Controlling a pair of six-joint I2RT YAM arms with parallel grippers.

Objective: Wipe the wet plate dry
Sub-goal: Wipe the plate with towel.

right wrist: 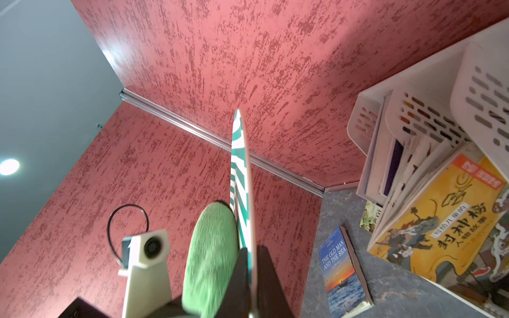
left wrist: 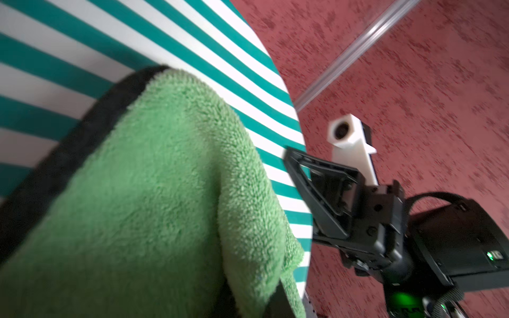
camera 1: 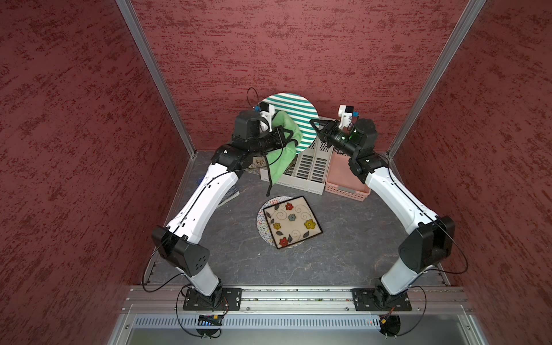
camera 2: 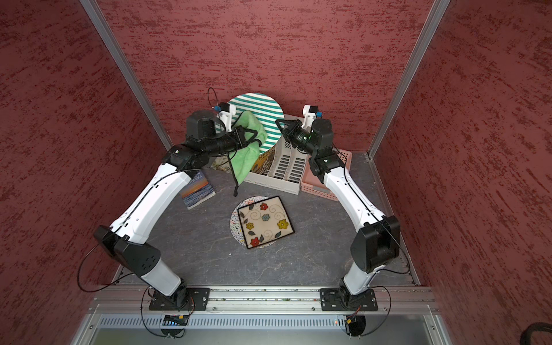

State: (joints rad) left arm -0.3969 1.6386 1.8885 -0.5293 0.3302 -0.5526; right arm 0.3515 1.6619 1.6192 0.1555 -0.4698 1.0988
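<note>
The round plate point(camera 1: 294, 109) point(camera 2: 260, 106) with teal and white stripes is held up on edge above the back of the table. My right gripper point(camera 1: 312, 121) point(camera 2: 277, 121) point(right wrist: 252, 264) is shut on the plate's rim point(right wrist: 239, 165), one finger on each face. My left gripper point(camera 1: 291, 139) point(camera 2: 254, 138) point(left wrist: 256, 305) is shut on a green cloth point(camera 1: 282, 121) point(camera 2: 248, 125) point(left wrist: 151, 192), which lies pressed against the striped face point(left wrist: 82, 41). In the right wrist view the cloth point(right wrist: 209, 261) bulges beside the plate. A black strap hangs down from the cloth.
A square floral plate point(camera 1: 292, 222) lies on a round speckled plate mid-table. A white file rack point(camera 1: 310, 170) with books and a pink basket point(camera 1: 343, 176) stand under the grippers. A paperback point(camera 2: 197, 188) point(right wrist: 344, 269) lies at the left. Red walls enclose three sides.
</note>
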